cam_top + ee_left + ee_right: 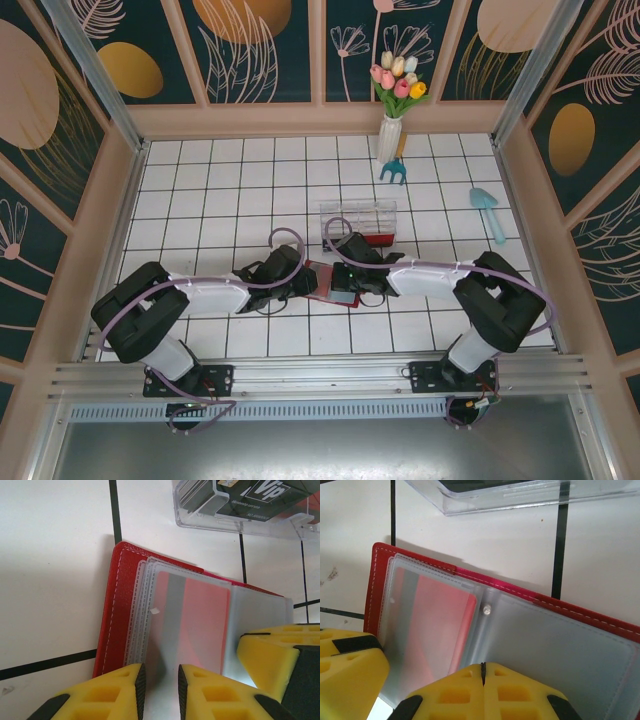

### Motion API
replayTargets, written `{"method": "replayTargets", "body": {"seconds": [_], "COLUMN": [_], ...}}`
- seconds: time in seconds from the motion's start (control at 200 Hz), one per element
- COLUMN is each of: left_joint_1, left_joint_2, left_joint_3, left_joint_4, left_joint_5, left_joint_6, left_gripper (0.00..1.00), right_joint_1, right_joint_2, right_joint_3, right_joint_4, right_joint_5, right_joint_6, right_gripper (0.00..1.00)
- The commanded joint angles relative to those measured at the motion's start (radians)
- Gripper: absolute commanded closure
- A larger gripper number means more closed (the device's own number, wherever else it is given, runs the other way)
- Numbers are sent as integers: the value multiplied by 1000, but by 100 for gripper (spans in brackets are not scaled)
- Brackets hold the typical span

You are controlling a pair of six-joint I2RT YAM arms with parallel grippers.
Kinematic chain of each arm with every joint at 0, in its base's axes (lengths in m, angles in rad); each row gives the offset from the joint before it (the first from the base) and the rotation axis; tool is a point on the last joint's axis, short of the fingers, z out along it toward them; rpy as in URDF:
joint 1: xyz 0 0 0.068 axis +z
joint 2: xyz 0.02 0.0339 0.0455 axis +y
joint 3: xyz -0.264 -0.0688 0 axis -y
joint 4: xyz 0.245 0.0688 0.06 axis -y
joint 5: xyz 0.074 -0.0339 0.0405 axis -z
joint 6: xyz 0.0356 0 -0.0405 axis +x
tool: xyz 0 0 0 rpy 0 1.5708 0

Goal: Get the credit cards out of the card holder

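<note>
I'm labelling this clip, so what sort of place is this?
Probably a staged robot test booth dressed as a garden corner: a white tiled table, leaf-print wall panels, a vase of tulips and a blue trowel.

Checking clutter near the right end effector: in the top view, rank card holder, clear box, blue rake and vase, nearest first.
1. Card holder, beneath the right end effector.
2. Clear box, just behind.
3. Blue rake, farther back.
4. Vase, at back wall.

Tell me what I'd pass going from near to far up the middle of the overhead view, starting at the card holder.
card holder → clear plastic box → blue hand rake → white vase of tulips
</note>
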Motion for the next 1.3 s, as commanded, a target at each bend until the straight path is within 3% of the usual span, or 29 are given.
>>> {"method": "replayTargets", "body": {"seconds": [0.0,0.33,0.596,1.081,1.296], "left_joint_1": [-1,-1,-1,-2,-2], "left_joint_2": [-4,-69,-48,5,-7], "left_joint_3": [10,-14,-8,12,-3], "left_joint_4": [-25,-9,8,-29,24], "left_joint_5": [-29,-36,-12,-22,31], "left_joint_6": [1,5,6,16,20], "left_gripper": [73,73,73,71,73], "right_joint_1": [-6,7,13,-9,-10], "right_joint_2": [16,-19,-133,-73,-70], "right_joint_3": [-12,20,-29,-97,-98], "right_joint_4": [23,-32,-89,-16,-19], "right_joint_5": [-6,32,84,64,64], "right_joint_6": [2,-10,20,23,20], "right_gripper": [94,94,87,92,92]}}
